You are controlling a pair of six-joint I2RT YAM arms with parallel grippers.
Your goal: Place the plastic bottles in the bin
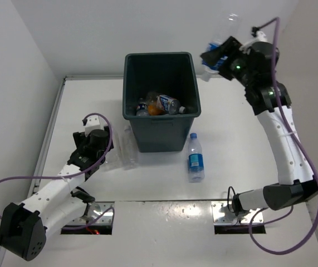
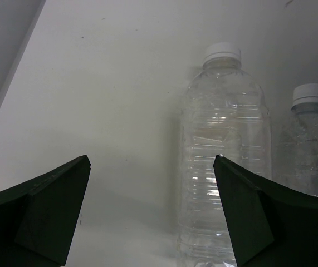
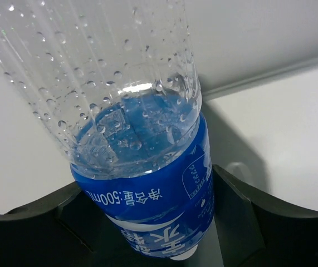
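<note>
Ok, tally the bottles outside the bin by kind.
Blue-label bottles: 2 (table bottle lying on its side; held bottle between the right fingers)
Plain clear bottles with white caps: 2 (near plain bottle; far plain bottle)
Total: 4

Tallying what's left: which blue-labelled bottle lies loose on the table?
The blue-labelled bottle on its side before the bin's right front corner. A second bottle is gripped in the right pincer; a third bottle lies inside the bin.
</note>
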